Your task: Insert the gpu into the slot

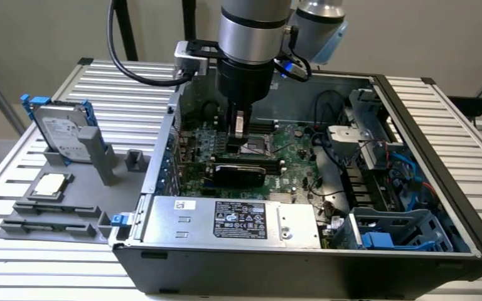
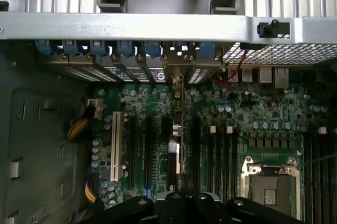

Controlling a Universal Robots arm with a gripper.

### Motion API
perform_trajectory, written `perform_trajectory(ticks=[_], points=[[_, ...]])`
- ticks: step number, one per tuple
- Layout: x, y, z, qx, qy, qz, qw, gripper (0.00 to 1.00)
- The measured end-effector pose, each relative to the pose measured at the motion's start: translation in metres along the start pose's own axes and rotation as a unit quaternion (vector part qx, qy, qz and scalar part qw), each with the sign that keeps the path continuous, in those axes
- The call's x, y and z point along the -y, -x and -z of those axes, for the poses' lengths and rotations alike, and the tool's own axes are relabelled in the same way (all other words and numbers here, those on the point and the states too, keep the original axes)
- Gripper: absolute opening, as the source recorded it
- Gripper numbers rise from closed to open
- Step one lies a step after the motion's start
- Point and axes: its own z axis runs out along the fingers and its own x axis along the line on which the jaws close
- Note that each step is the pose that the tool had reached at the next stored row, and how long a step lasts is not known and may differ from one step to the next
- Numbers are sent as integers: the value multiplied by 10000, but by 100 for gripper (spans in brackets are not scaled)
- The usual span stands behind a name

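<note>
The gpu (image 1: pixel 239 170) stands upright on the green motherboard inside the open computer case, its black cooler block facing the camera in the exterior view. In the wrist view the gpu (image 2: pixel 177 145) shows edge-on as a thin strip running toward the rear slot brackets. The blue slot is hidden beneath the card. My gripper (image 1: pixel 239 130) hangs straight above the card with a small gap between its tip and the card's top edge. The gripper (image 2: pixel 179 199) also shows as black knuckles directly over the card.
The grey power-supply box (image 1: pixel 233 219) lies along the case's front wall. The CPU socket (image 2: pixel 268 187) and black memory slots lie beside the card, and a white slot (image 2: pixel 115 145) lies on its other side. A hard drive (image 1: pixel 61 132) stands outside the case at the exterior view's left.
</note>
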Motion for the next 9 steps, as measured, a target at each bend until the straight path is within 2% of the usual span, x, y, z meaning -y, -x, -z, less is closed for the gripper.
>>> perform_trajectory(ticks=[9], points=[[1,0,1,-1,0,3,10000,11]])
